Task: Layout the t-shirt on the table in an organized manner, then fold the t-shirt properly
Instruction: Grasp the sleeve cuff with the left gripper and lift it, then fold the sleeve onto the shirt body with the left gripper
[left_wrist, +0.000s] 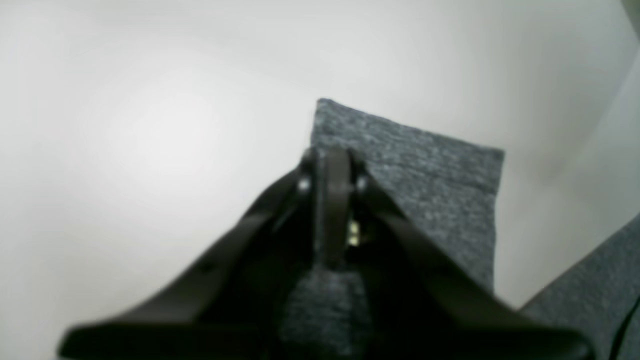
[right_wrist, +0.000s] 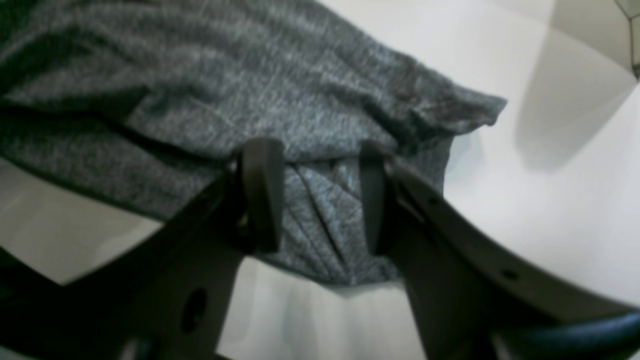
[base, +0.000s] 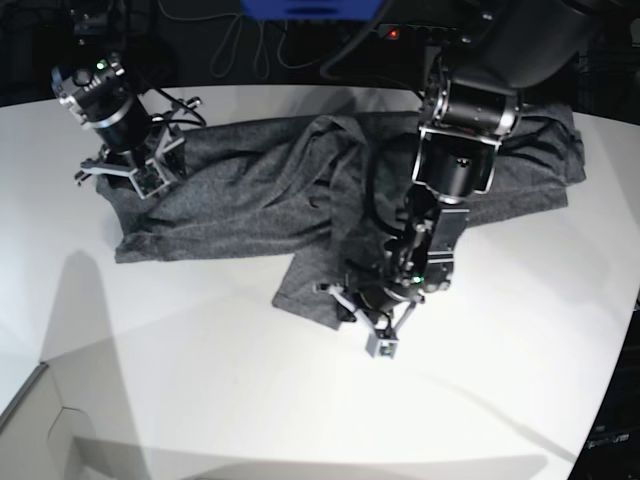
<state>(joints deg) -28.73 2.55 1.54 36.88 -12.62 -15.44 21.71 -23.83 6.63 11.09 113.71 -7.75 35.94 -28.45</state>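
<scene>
The dark grey t-shirt (base: 250, 200) lies spread and creased across the back half of the white table (base: 200, 390), one long sleeve reaching toward the front. My left gripper (base: 362, 316) sits at that sleeve's end. In the left wrist view the left gripper (left_wrist: 332, 167) is shut on the t-shirt (left_wrist: 430, 175), pinching the cuff near its corner. My right gripper (base: 130, 175) is at the shirt's left edge. The right wrist view shows the right gripper (right_wrist: 317, 200) with jaws apart and the t-shirt (right_wrist: 250, 90) lying below its fingers (right_wrist: 260, 195).
Cables and a blue object (base: 310, 8) lie behind the table's far edge. The table's curved edge (base: 40, 375) cuts across the lower left corner. Bare white tabletop fills the front half in the base view.
</scene>
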